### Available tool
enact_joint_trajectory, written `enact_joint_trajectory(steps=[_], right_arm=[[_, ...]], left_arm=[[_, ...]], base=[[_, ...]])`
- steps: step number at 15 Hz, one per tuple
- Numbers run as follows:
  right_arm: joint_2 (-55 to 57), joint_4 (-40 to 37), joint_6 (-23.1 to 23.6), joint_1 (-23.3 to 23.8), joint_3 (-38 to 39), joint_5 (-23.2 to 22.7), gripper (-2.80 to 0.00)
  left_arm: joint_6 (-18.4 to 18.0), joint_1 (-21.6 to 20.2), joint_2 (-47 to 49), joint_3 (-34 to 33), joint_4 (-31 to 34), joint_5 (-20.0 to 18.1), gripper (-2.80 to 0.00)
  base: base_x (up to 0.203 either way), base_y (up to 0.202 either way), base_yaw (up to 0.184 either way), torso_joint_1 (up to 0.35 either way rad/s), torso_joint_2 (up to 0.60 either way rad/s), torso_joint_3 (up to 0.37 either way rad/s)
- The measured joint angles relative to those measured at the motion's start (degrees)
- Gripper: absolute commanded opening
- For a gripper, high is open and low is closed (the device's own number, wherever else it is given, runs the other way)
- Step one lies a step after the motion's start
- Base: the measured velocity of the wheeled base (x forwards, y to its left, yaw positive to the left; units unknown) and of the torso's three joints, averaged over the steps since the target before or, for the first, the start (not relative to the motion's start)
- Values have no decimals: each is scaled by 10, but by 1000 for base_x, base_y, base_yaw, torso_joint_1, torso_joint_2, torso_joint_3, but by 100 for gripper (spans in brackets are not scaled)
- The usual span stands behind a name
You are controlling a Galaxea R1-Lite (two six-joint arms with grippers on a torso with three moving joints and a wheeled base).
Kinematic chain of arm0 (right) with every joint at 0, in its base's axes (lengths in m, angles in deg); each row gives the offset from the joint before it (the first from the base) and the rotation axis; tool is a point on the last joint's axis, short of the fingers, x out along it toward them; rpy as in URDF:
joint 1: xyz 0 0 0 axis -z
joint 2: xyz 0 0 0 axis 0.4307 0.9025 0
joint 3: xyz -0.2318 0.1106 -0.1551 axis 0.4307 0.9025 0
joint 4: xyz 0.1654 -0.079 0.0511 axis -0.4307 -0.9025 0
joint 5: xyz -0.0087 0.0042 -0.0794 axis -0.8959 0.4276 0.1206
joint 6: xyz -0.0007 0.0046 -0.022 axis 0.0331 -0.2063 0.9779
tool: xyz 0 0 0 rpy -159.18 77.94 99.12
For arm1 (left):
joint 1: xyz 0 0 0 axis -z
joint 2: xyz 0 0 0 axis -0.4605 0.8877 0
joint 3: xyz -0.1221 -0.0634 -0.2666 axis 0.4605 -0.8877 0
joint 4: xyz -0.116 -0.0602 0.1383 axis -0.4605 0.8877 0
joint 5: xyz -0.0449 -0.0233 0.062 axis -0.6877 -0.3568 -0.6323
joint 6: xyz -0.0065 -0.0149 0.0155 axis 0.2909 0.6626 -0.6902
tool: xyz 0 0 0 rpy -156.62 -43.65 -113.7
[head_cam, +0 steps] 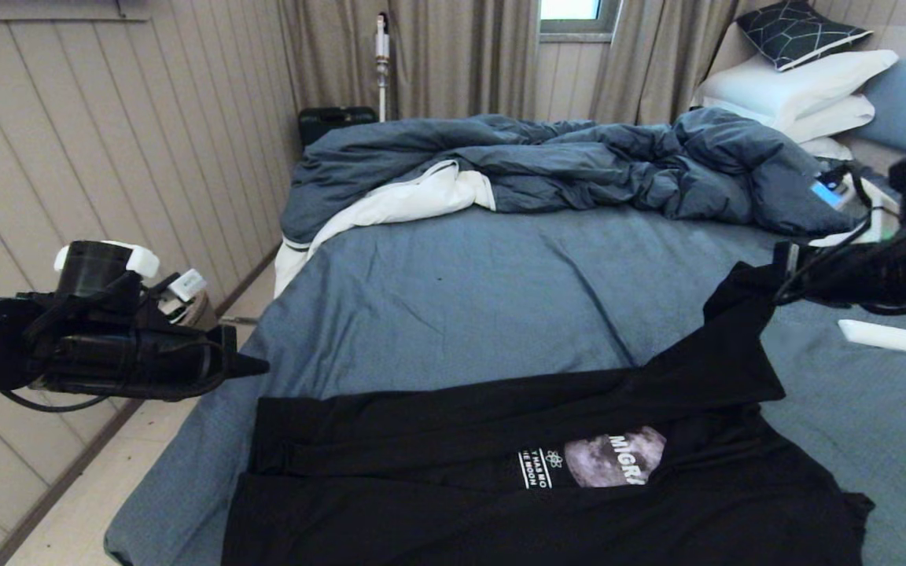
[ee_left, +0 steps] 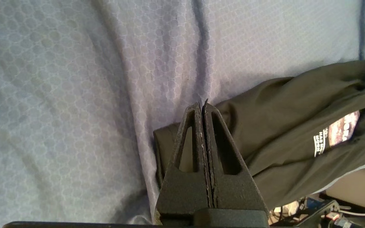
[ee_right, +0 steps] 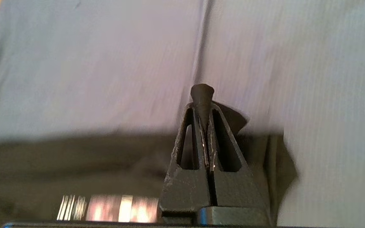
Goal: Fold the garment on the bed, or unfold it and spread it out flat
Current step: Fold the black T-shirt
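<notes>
The bed [head_cam: 461, 299], covered by a blue-grey sheet, fills most of the head view; I stand at its near end. Across its far end lies a crumpled dark blue duvet [head_cam: 579, 161] with white lining turned out at the left, and at the far right corner white pillows [head_cam: 795, 90] are stacked under a dark cushion [head_cam: 799, 30] with a pale line pattern. The garment [head_cam: 547, 479], a black T-shirt, lies on the near part of the bed, partly folded, its body flat on the sheet and one corner lifted up to the right. Its print is half covered by a fold: beside a grey moon the white letters "MIGRA" can be read, and to their left a small block of text of which only "HAS MO" and "E MOON" show. My right gripper [ee_right: 202, 95] is raised over the right side of the bed, fingers closed on a pinch of the black fabric, which rises in a taut ridge to it. My left gripper [ee_left: 202, 106] hangs at the left edge of the bed, its fingertips above the sheet, fingers pressed together and empty, near the shirt's left corner. A white bar-shaped object [head_cam: 897, 339] lies on the sheet at the right. Curtains [head_cam: 453, 55], a white upright appliance [head_cam: 381, 63] and a black case [head_cam: 335, 119] stand beyond the bed.
</notes>
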Motion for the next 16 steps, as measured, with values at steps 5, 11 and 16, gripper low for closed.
enact_joint_trajectory(steps=[5,11,16], right_arm=[[-113,0,52,35,151,-36,-280],[-181,10,142,106,308,-49,-280],[-150,85,185,155,386,-53,0]], left_arm=[[2,0,-7,-4,0,-1,-280],[1,3,-8,-9,0,0,-280],[1,7,-8,-13,0,-1,-280]], base=[[0,0,0,0,0,0],[0,0,0,0,0,0],[0,0,0,0,0,0]])
